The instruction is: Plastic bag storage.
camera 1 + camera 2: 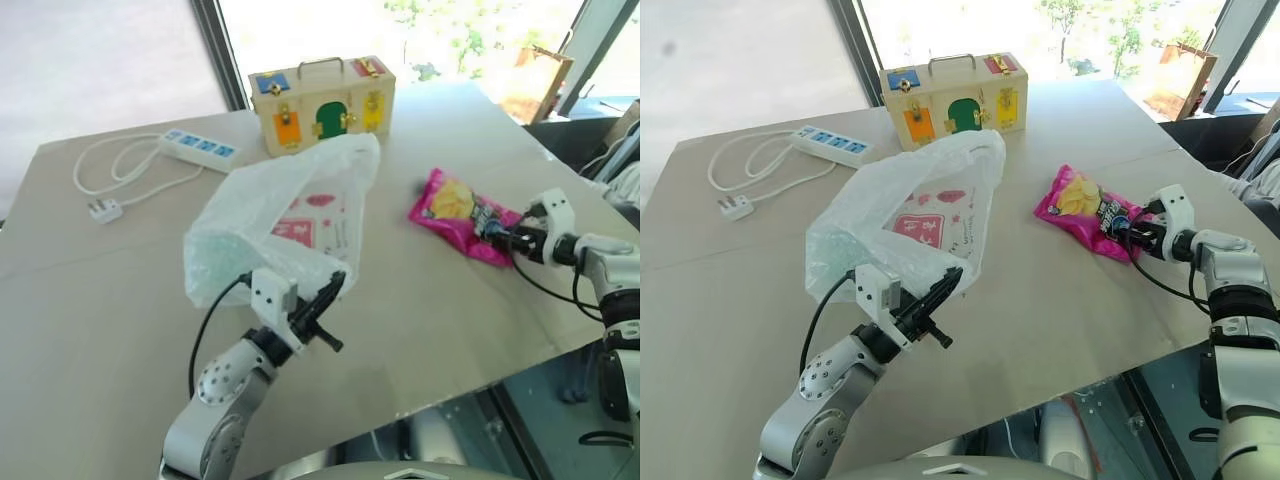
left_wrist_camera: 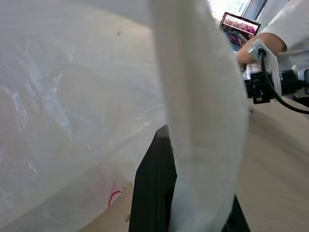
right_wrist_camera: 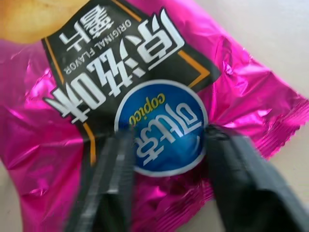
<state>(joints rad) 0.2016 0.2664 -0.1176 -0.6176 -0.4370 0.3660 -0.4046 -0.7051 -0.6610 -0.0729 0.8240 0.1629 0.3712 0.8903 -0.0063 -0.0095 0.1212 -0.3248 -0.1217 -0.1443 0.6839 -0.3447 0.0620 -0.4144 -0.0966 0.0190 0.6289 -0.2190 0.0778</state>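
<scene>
The plastic bag (image 1: 280, 215), thin, translucent white with a red-pink print, stands puffed up in the middle of the table. My left gripper (image 1: 335, 282) is in front of it, shut on a strip of the bag's rim. In the left wrist view that strip (image 2: 203, 121) drapes over one black finger (image 2: 154, 183). To the right lies a shiny pink snack packet (image 1: 455, 210). My right gripper (image 1: 497, 235) reaches it from the right. Its fingers (image 3: 111, 179) are closing on the packet on either side of the blue round logo (image 3: 161, 128).
A wooden box (image 1: 322, 100) with coloured latches stands at the back of the table (image 1: 100, 330). A white power strip (image 1: 198, 148) with its cable and plug (image 1: 105, 210) lies at the back left. The table's front edge runs just before my arms. A person's sleeve (image 2: 289, 24) shows beyond.
</scene>
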